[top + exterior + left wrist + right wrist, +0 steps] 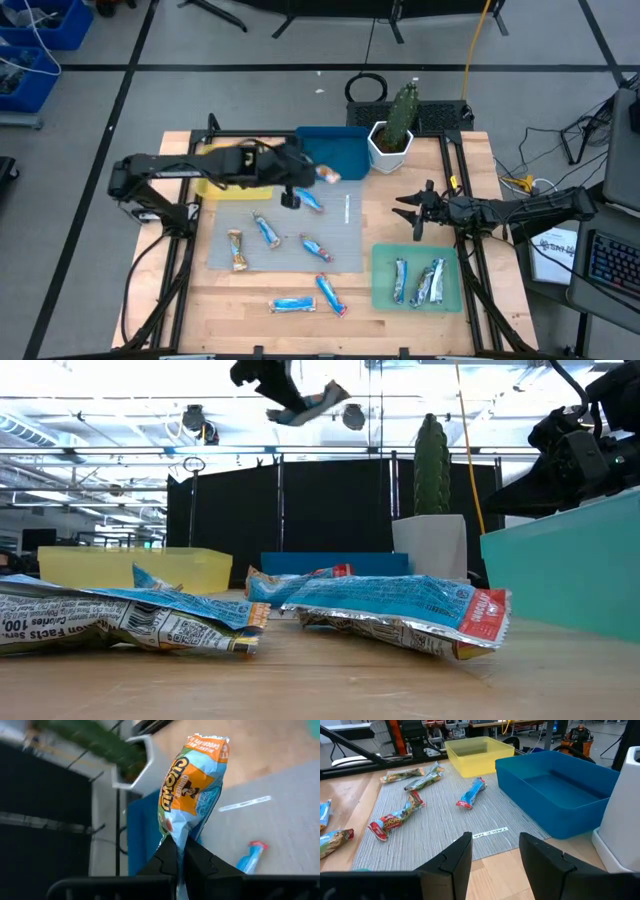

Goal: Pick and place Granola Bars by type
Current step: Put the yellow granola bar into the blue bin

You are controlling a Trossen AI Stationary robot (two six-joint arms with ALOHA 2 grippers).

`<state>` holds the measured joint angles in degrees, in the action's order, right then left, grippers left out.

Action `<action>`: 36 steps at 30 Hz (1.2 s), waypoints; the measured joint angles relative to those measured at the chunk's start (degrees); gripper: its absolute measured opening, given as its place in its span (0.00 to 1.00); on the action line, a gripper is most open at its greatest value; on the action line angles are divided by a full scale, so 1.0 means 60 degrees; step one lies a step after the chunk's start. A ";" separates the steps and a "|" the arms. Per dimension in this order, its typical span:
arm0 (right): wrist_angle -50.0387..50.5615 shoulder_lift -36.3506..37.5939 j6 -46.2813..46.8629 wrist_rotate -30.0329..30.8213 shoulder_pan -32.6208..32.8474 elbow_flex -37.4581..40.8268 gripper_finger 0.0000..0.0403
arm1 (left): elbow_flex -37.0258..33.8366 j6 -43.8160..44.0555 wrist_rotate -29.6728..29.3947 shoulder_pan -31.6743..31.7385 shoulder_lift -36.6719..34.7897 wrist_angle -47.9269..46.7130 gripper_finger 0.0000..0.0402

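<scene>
Your left gripper point(181, 851) has its fingers clamped on one end of a blue and orange granola bar point(192, 785), lifted clear of the table point(250, 320). In the high view that bar point(329, 175) hangs at the blue tray's point(335, 150) near edge, at about twelve o'clock on the grey mat point(345, 235). Six more bars lie loose: four on the mat, one of them point(310, 200) just beside the gripper, and two point(293, 304) on the bare wood at six o'clock. Three bars point(420, 283) sit in the green tray point(383, 260) at four o'clock. Your right gripper point(495, 855) waits at three o'clock, fingers apart and holding nothing. The yellow tray point(477, 752) sits at eleven o'clock.
</scene>
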<state>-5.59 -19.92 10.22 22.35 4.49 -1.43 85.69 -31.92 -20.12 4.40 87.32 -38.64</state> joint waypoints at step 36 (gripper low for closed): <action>-0.0025 -0.0004 0.0000 0.0004 0.0000 0.0000 0.39 | -0.0004 1.2186 0.1041 0.3166 0.1016 0.1748 0.03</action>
<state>-5.74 -19.94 10.22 22.37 4.49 -1.43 85.67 41.20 -13.87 23.40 93.41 -28.15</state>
